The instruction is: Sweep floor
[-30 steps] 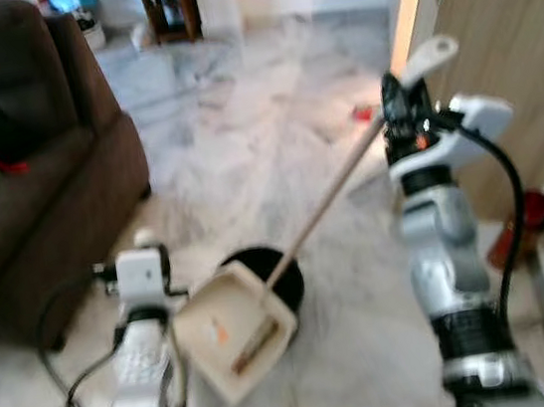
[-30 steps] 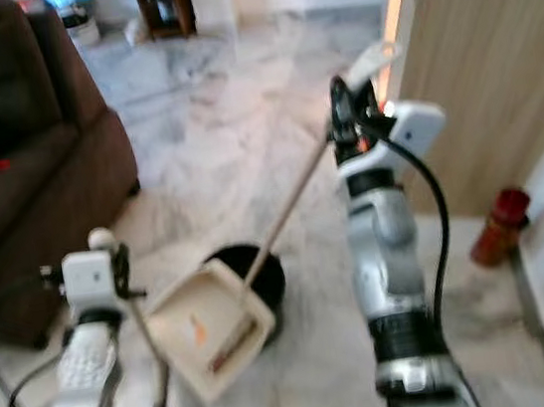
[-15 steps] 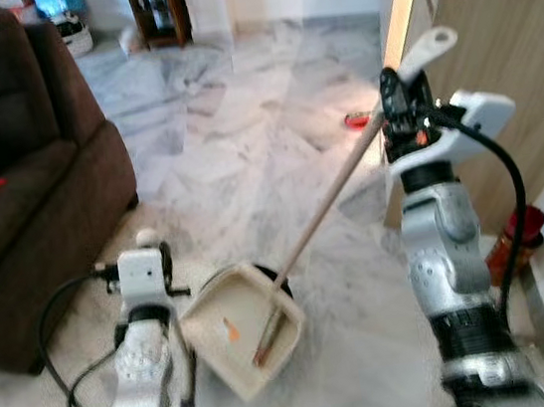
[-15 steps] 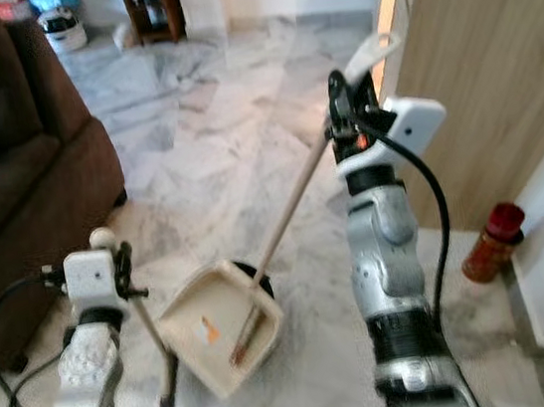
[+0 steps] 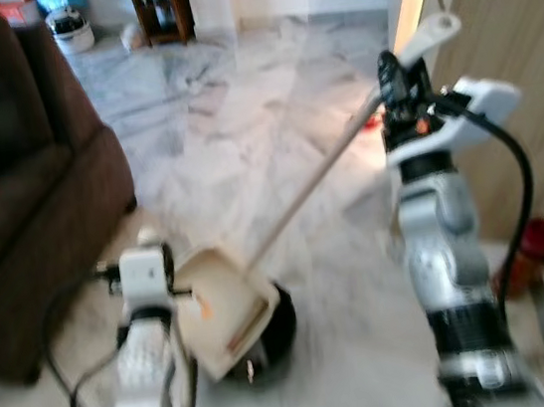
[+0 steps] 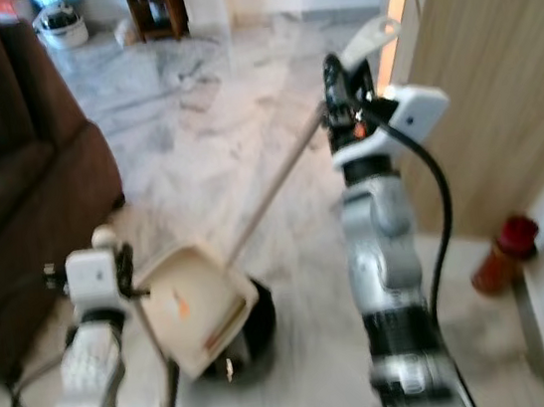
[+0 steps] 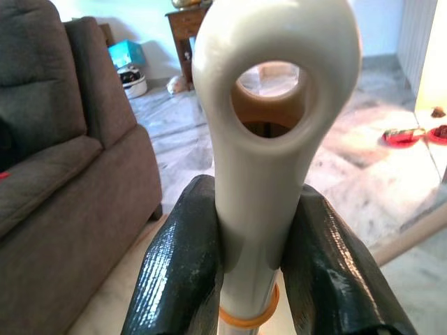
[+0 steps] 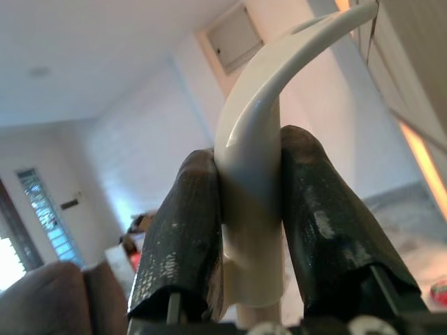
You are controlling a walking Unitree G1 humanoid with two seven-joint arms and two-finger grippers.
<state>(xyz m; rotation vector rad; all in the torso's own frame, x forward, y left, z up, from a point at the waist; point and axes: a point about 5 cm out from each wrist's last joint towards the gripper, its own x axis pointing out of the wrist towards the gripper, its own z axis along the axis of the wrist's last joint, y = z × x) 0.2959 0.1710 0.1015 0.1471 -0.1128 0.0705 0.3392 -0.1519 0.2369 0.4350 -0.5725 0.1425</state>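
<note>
The cream dustpan (image 5: 224,308) now stands tilted up on edge over the black bin (image 5: 269,336), on the marble floor (image 5: 243,137) just right of the left arm; half a second ago it lay flatter and more open to the camera, so the pan has been tipped up, probably to keep its load while the robot shifts. A small orange scrap (image 6: 180,303) clings to its inner face. The dustpan's long pale handle (image 5: 311,193) runs from the pan up and right to the right gripper (image 8: 251,209), whose fingers are clamped on the hooked white handle end. The left gripper (image 7: 244,258) has its fingers closed on the broom's white looped handle (image 7: 272,105). A brown sofa (image 5: 19,187) sits far left, a red bottle (image 6: 504,248) near right
</note>
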